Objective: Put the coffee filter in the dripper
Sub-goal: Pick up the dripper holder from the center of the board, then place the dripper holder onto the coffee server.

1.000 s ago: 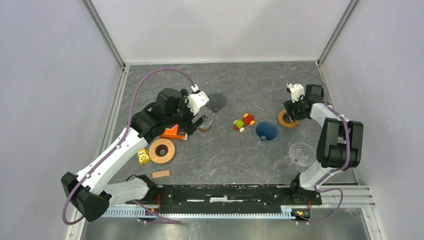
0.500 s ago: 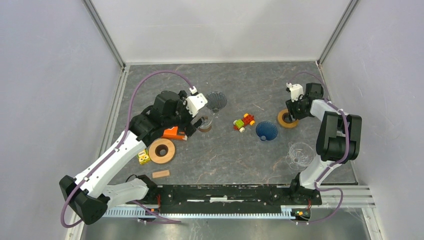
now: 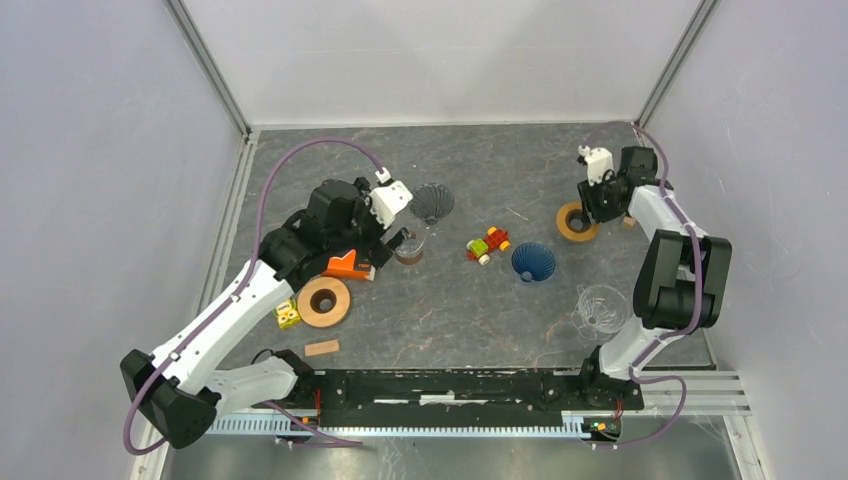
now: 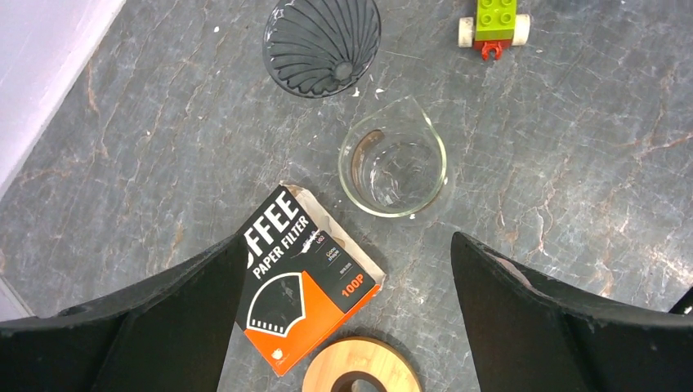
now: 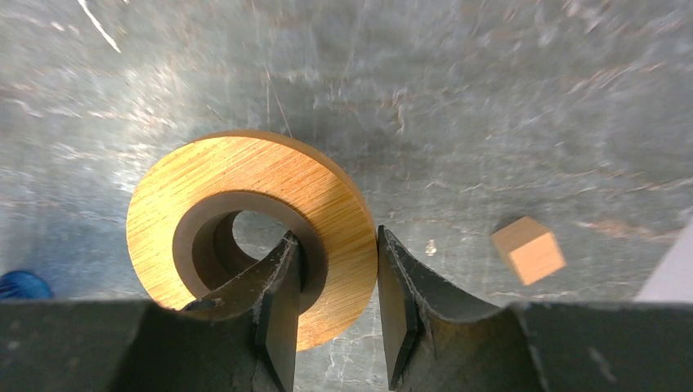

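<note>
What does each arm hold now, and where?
The right gripper pinches the wooden ring by its wall, one of its jaws in the hole; the left gripper holds nothing.

White links, black joints on each arm [image 3: 225,315] (purple cable [image 3: 300,148] looped alongside).

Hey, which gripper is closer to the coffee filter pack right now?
Left. The left gripper hangs open high above the filter pack. The right gripper is far off to the right, pinching the rim of a ring.
</note>
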